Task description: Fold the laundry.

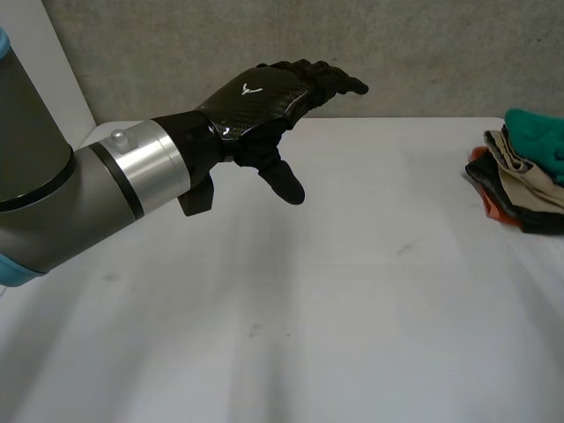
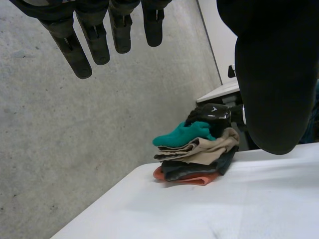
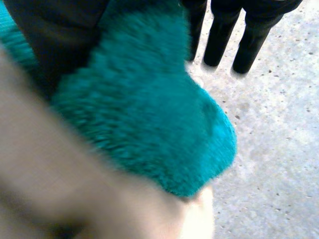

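Closest in the head view is the grey left arm (image 1: 79, 189), reaching over the near-left part of the white table (image 1: 308, 308); its left hand (image 1: 264, 101) hangs above the surface with fingers stretched out and apart from the thumb, holding nothing. On the back of that hand sits a small white emblem (image 1: 250, 88), a mark rather than letters. At the table's right edge, towards the far corner, lies the pile of laundry (image 1: 520, 189), with a teal cloth (image 1: 539, 137) on top. From the left wrist view the same pile stands near the far edge, well apart from the left hand, and the right hand (image 2: 214, 113) shows just behind it, bearing a like white mark; no garment label can be read. From the right wrist view the fluffy teal cloth lies close under the right hand, over a beige cloth (image 3: 60, 189), but whether that hand grips it I cannot tell. By my reading the task is at its first step, with nothing yet spread out: the next move calls for lifting the teal piece alone off the stack and laying it flat at the table's middle, where the left hand can help
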Robot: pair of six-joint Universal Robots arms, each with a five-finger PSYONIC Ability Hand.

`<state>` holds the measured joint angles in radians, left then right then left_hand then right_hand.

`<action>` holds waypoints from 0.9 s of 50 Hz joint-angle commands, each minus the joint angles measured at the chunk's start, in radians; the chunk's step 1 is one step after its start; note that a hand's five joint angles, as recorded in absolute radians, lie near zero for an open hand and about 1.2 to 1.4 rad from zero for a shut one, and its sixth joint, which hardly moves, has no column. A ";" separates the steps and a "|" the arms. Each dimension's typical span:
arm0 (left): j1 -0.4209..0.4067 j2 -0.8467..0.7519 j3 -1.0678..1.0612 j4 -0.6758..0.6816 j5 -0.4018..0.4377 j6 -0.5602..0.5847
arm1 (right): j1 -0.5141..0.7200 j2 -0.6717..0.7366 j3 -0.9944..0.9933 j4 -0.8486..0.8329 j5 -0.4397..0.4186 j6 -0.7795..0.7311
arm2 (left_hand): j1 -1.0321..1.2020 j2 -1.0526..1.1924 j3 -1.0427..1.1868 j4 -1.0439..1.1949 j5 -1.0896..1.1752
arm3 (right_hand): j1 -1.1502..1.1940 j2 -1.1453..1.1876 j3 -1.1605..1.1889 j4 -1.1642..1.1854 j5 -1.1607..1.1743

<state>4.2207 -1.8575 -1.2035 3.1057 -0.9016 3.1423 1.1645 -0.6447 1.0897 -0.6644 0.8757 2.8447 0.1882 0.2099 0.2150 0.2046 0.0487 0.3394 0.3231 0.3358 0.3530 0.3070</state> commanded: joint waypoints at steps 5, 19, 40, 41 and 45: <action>-0.002 0.017 0.009 -0.001 -0.002 -0.004 | -0.003 -0.332 0.147 0.152 0.161 0.001 | 0.011 -0.011 -0.016 -0.006 -0.024 | -0.165 -0.149 -0.161 -0.178 -0.307; 0.005 0.040 0.105 0.013 -0.138 -0.060 | 0.042 -0.507 -0.068 0.467 0.717 -0.343 | 0.014 -0.008 -0.013 -0.003 -0.021 | -0.165 -0.149 -0.161 -0.178 -0.307; 0.352 -0.218 0.147 0.019 -0.637 0.488 | 0.702 -0.659 0.417 0.204 0.457 -0.237 | -0.004 -0.026 -0.031 -0.020 -0.039 | -0.165 -0.149 -0.161 -0.178 -0.307; 0.364 -0.254 0.150 0.024 -0.642 0.520 | 0.710 -0.653 0.430 0.216 0.462 -0.245 | -0.004 -0.026 -0.031 -0.020 -0.039 | -0.165 -0.149 -0.161 -0.178 -0.307; 0.450 -0.423 0.170 0.097 -0.634 0.610 | 0.718 -0.621 0.499 0.246 0.485 -0.284 | -0.010 -0.032 -0.037 -0.026 -0.045 | -0.165 -0.149 -0.161 -0.178 -0.307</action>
<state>4.5918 -2.0669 -1.0497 3.1312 -1.5415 3.6009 1.8614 -1.3095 1.5097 -0.4775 1.3266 2.6127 0.1882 0.2098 0.2150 0.2046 0.0487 0.2332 0.2141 0.2124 0.2154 0.0475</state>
